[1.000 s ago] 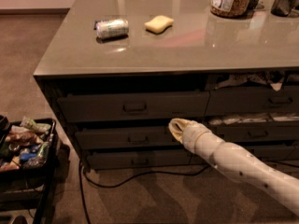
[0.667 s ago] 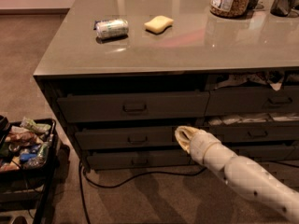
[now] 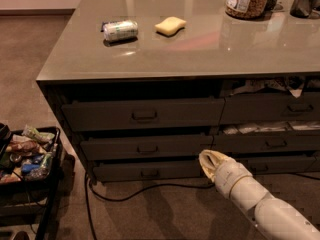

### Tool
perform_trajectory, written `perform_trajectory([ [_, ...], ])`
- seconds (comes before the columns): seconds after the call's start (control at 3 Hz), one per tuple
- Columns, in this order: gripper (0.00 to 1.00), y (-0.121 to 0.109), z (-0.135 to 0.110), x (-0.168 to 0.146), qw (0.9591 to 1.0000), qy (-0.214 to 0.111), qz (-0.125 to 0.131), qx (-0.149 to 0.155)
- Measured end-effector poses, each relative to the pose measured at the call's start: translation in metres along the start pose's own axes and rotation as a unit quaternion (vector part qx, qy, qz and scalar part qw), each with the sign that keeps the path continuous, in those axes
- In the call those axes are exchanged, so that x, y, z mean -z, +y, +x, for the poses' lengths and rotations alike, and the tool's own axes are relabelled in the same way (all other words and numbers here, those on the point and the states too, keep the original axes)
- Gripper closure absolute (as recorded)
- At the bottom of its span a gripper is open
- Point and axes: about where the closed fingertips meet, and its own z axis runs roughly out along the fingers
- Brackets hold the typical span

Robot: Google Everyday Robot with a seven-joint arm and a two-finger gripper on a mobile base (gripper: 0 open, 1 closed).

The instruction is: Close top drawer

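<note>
Your wide dark grey top drawer (image 3: 100, 115) sits just under the glossy grey countertop (image 3: 200, 54), on the left side of the cabinet. Its tall, flat matte front carries 1 small metal bail handle (image 3: 144, 116), with a dark gap above. The cream, tapered gripper (image 3: 211, 162) hangs low by the right end of the lowest shallow grey drawer (image 3: 125, 171). You cannot tell whether it is spread or pressed together.
</note>
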Motion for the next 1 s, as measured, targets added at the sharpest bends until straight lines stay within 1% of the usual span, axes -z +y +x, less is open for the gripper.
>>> perform_trajectory([
  [1.0, 0.12, 0.0, -0.0001, -0.0002, 1.0, 0.0, 0.0, 0.0],
])
